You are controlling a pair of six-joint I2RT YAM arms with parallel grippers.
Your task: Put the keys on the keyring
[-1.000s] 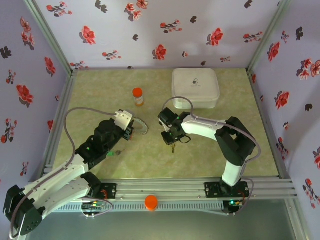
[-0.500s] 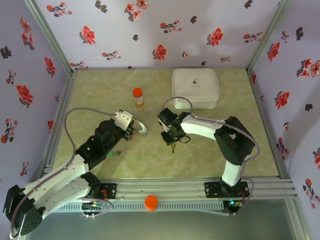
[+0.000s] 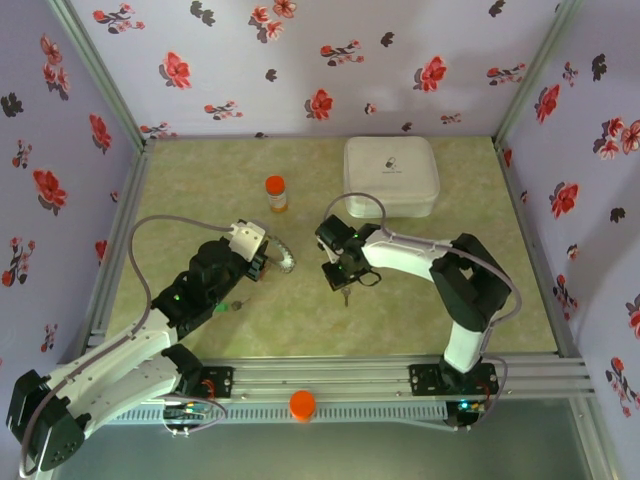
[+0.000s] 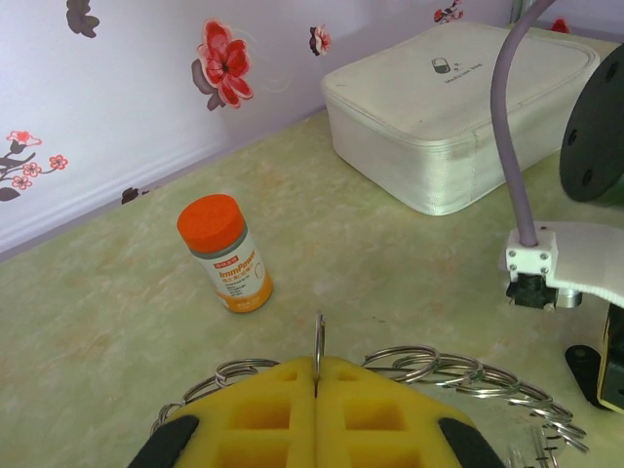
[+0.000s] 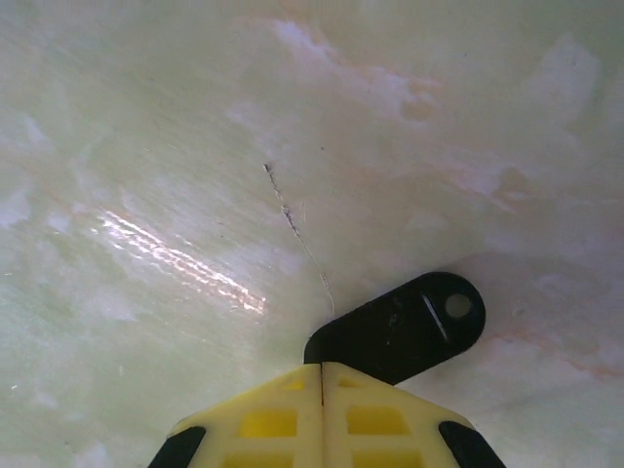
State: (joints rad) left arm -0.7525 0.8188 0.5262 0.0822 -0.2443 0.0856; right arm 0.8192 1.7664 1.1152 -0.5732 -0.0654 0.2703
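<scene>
The left arm reaches from its base at 7 o'clock up toward the table's middle. Its left gripper (image 3: 268,263) has its yellow pads (image 4: 263,414) pressed together on one thin wire loop of the keyring (image 4: 439,370). The right arm rises from its base, folds at the elbow and stretches toward 9 o'clock, wrist tipped down. The right gripper (image 3: 340,278) is clamped on the black-headed key (image 5: 400,327).

Against a second ago, both arms stand almost where they were. The keyring (image 3: 287,262) has drawn in from a wider arc to a tighter bunch.

Seen from above, the keyring hangs at 3 o'clock of the left gripper, with the right gripper near it at 3 o'clock. In the right wrist view the key's head juts toward 2 o'clock from the shut pads (image 5: 380,419), low over the table (image 5: 195,146).
</scene>
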